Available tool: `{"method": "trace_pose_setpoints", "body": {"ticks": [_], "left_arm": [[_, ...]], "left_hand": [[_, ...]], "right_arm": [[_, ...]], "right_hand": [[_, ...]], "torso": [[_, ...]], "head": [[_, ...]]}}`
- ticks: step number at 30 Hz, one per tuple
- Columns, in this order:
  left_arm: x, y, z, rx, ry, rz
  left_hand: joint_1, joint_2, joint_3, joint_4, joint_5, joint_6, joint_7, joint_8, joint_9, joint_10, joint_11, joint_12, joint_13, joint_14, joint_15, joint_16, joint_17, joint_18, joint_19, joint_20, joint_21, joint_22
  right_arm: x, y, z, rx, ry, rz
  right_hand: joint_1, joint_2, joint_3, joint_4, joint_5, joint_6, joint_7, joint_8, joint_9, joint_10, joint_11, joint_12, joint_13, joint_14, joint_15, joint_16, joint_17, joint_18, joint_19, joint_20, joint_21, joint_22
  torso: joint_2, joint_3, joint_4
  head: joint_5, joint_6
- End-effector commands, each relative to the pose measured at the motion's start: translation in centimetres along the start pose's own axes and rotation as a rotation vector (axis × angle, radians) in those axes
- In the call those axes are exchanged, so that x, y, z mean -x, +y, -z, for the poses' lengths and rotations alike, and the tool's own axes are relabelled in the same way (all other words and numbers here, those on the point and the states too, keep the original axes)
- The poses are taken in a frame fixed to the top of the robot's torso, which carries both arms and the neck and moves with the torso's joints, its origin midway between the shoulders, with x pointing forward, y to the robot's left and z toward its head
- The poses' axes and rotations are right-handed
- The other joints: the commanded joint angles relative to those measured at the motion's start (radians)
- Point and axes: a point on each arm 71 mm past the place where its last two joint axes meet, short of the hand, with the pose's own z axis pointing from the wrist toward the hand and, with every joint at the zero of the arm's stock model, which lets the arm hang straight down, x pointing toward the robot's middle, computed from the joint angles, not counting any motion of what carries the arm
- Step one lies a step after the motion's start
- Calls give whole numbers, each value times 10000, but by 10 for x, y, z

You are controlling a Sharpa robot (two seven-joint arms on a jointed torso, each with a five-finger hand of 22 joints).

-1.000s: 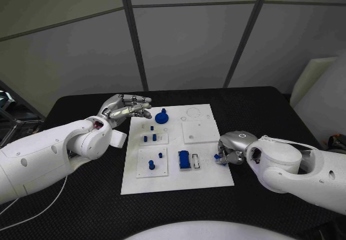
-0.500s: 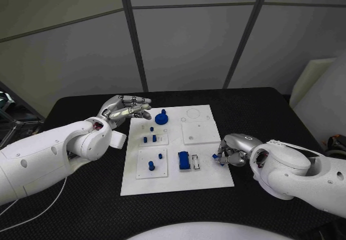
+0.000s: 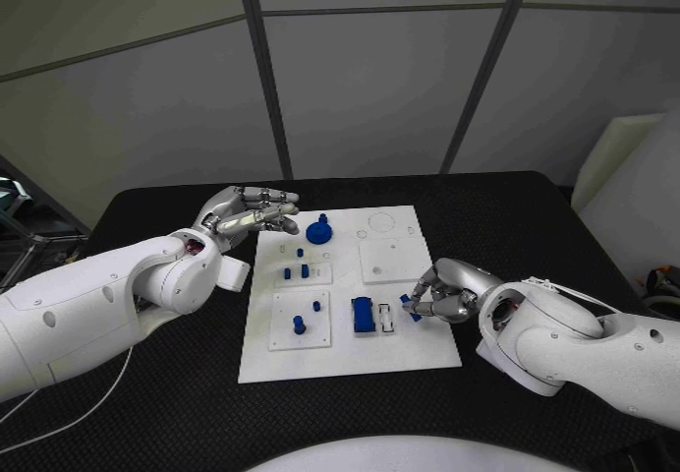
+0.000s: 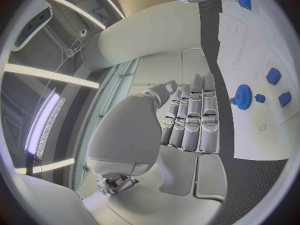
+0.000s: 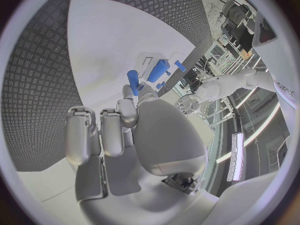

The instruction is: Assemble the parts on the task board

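Note:
The white task board (image 3: pixel 404 344) lies mid-table. On it stand a blue gear-shaped part (image 3: pixel 320 233), small blue pegs (image 3: pixel 294 270), another peg (image 3: pixel 299 323) and a blue block (image 3: pixel 363 315) beside a narrow slot (image 3: pixel 385 317). My right hand (image 3: pixel 442 293) hovers at the board's right edge and pinches a small blue part (image 3: pixel 413 307) just right of that slot. In the right wrist view the small blue part (image 5: pixel 133 79) sits at my fingertips, near the block (image 5: pixel 157 70). My left hand (image 3: pixel 250 213) hangs over the board's far left corner with fingers stretched out, holding nothing; the gear (image 4: pixel 242 93) lies just right of its fingertips.
A raised white square plate (image 3: pixel 393 260) and a round recess (image 3: pixel 380 223) occupy the board's far right. Black table (image 3: pixel 170 393) surrounds the board. A pale panel (image 3: pixel 616 147) leans at the far right.
My right hand has moved slightly left at the board's right edge, carrying the small blue part closer to the block. The left hand has stayed put.

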Motion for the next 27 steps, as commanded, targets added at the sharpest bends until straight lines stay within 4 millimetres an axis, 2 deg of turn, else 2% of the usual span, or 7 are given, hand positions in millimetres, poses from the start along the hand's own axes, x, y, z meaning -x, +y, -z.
{"method": "trace_pose_setpoints", "body": {"ticks": [1, 4, 8, 12, 21, 27], "left_arm": [[-2, -2, -1, -126, 77, 60], [-3, -2, -1, -129, 95, 67], [-3, -2, -1, -124, 102, 70], [-3, -2, -1, -121, 110, 73], [-3, -2, -1, -81, 109, 73], [-4, -2, -1, -49, 140, 84]], "left_hand": [[-6, 38, -28, -24, -40, -6, 84, 55, -10, 91, 13, -72, -12, 94, -14, -68, 14, -120, 72, -12, -59, -17], [-11, 38, -32, -21, -40, -8, 87, 54, -10, 91, 16, -75, -14, 99, -12, -74, 15, -121, 75, -11, -61, -22], [-13, 37, -36, -22, -40, -11, 89, 54, -11, 89, 18, -78, -17, 104, -11, -84, 16, -122, 77, -11, -64, -30], [-13, 37, -36, -22, -40, -11, 89, 54, -11, 89, 18, -78, -17, 104, -11, -84, 16, -122, 77, -11, -64, -30], [-17, 36, -45, -22, -39, -30, 105, 47, -13, 82, 26, -88, -26, 117, -7, -115, 19, -124, 85, -11, -73, -55], [-29, 41, -51, -13, -39, -43, 117, 42, -15, 75, 35, -95, -31, 126, -1, -134, 21, -127, 89, -8, -81, -72]], "right_arm": [[-5, 0, -4, -352, 481, -638], [-9, 2, -8, -382, 850, -612], [-15, 8, -13, -314, 1197, -551], [-19, 13, -16, -209, 1351, -536], [-23, 19, -21, -54, 1404, -460], [-24, 20, -25, -49, 1481, -363]], "right_hand": [[-81, -108, 73, 52, -68, 118, -41, 10, 7, 83, -57, 42, 12, 541, -79, -30, 4, -65, 171, -69, 3, 1697], [-167, -133, 120, 115, -46, 125, -42, 3, 20, 95, -55, 56, 27, 544, -75, -25, 15, -63, 167, -67, -2, 1693], [-224, -166, 196, 151, 59, 186, -71, 32, 54, 126, -74, 106, 69, 549, -86, -14, 35, -64, 170, -70, 0, 1698], [-452, -305, 226, 210, 562, 214, -80, 48, 114, 148, -84, 115, 90, 551, -97, -16, 40, -63, 171, -80, -3, 1700], [-757, -368, 198, 260, 769, 234, -80, 62, 169, 158, -82, 113, 105, 555, -95, -9, 60, -66, 177, -80, 1, 1709], [-1226, -440, 42, 265, 1301, 257, -88, 76, 235, 202, -86, 173, 166, 565, -97, 15, 105, -71, 193, -82, 15, 1729]], "torso": [[-16, -8, 3], [-12, -16, 16], [-1, 7, 6], [5, 6, -3], [-5, 8, 5], [-8, 12, 0]], "head": [[6, -13], [2, -13], [8, 9], [20, 3], [20, -30], [71, -30]]}}
